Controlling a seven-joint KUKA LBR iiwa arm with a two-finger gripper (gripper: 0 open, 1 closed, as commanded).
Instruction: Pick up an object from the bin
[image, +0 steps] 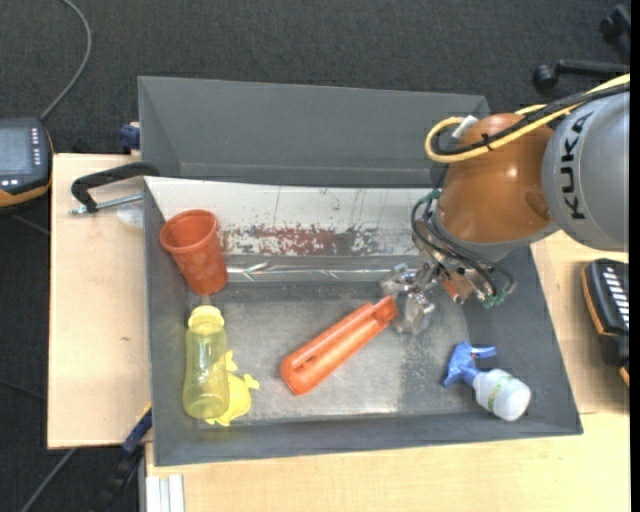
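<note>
Pincer (410, 300) sits low, touching or just beside the upper-right tip of the long orange tool (330, 350). The orange-covered wrist (490, 195) bends down to it from above and right of this tool. Whether the pincer is open, or grips the tool, I cannot tell.

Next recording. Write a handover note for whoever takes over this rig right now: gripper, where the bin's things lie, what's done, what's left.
Gripper: low in the right half of the bin, at the upper-right end of the long orange tool; whether it grips the tool cannot be told.
Things: the tool lies slantwise mid-floor; orange cup back left; yellow bottle lying front left; white spray bottle with blue nozzle front right.
Done: nothing is lifted; everything rests on the floor.
Left: secure a grasp, probably on the tool, and lift it clear.
</note>
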